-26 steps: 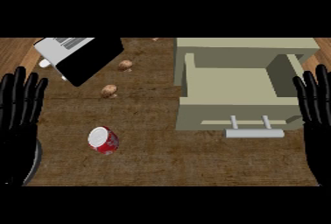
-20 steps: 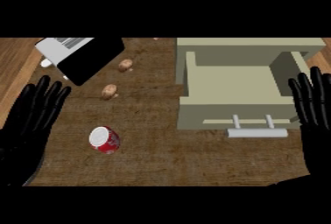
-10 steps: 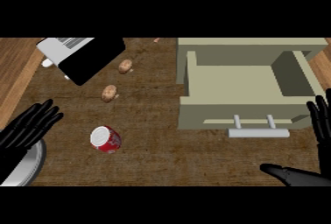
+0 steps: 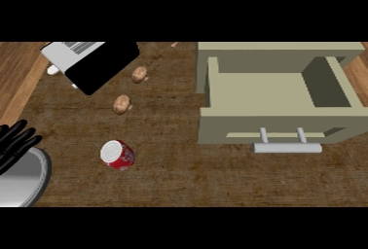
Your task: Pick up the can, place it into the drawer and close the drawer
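The right robot hand, which half a second ago showed at the lower right, has dropped out of view entirely, and the left robot hand has pulled back to the left edge, its black fingers straight and holding nothing. With neither hand now near the can, I judge that the pick-up has not begun and one hand must first swing in toward it. The red can lies tipped on the brown, woven-looking surface, its pale round end facing up and left, well apart from the drawer. That drawer is a boxy, pale olive tray standing open, with a light bar handle across its front. A smooth grey dish curves below the left hand. Two small brown rounded objects lie beyond the can.
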